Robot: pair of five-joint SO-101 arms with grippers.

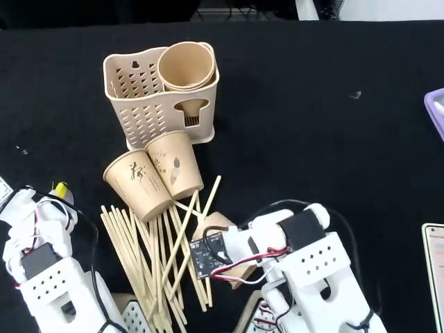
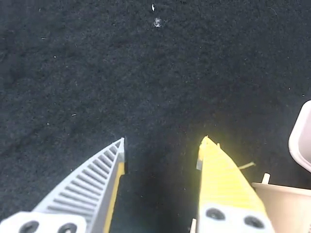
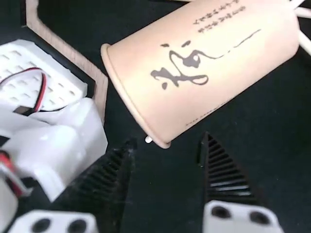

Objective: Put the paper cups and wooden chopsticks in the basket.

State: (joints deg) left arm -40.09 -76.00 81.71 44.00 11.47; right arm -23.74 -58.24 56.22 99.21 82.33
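Right pincer (image 3: 168, 141), wide and empty, faces the rim of a tan printed paper cup (image 3: 204, 63) lying sideways, seemingly positioned for a grasp.

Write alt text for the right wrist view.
A printed paper cup lies on its side on the black table, its rim just ahead of the open black pincer. White arm housing sits beside it.

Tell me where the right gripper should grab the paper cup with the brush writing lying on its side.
Probably the rim, from the mouth end. The paper cup lies on its side with its rim toward the open right gripper, so one finger could slip inside, one outside; the tapered body looks wide for the jaws.
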